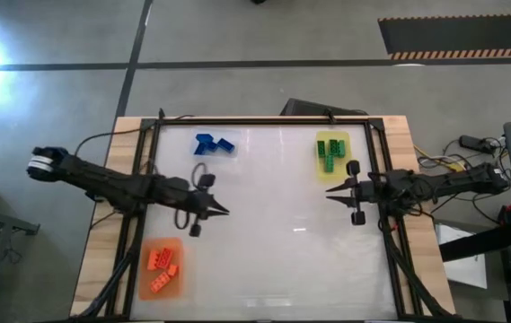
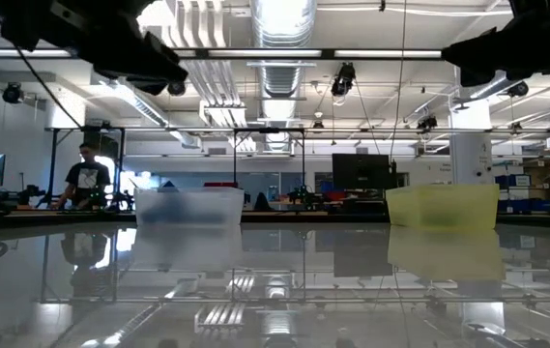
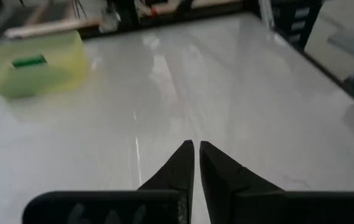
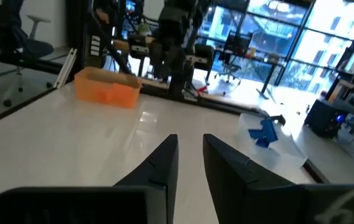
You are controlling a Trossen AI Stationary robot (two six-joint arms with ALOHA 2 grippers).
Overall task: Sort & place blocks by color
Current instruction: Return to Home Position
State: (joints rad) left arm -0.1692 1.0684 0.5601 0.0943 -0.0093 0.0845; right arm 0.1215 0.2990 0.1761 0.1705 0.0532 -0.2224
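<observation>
One white-topped table (image 1: 282, 260) in a dark frame carries everything; the left arm (image 1: 111, 179) reaches in from its left side and the right arm (image 1: 444, 184) from its right, both raised off the surface and pointing toward the middle; the left gripper (image 1: 225, 213) hangs over bare tabletop left of centre, its jaws all but together on nothing; the right gripper (image 1: 330, 195) hangs just beside the yellow bin (image 1: 336, 174), its jaws a slim gap apart and empty.

Three bins stand well apart: the orange bin (image 1: 151, 291) at the near left corner, the clear bin (image 1: 198, 153) at the far left, the yellow one at the far right; the orange blocks (image 1: 163, 265) lie in the orange bin, the green blocks (image 1: 330, 151) in the yellow bin, the blue blocks (image 1: 212, 143) in the clear bin; no block lies loose on the tabletop.

In the low view a person (image 2: 86, 179) stands in the room beyond the table.
</observation>
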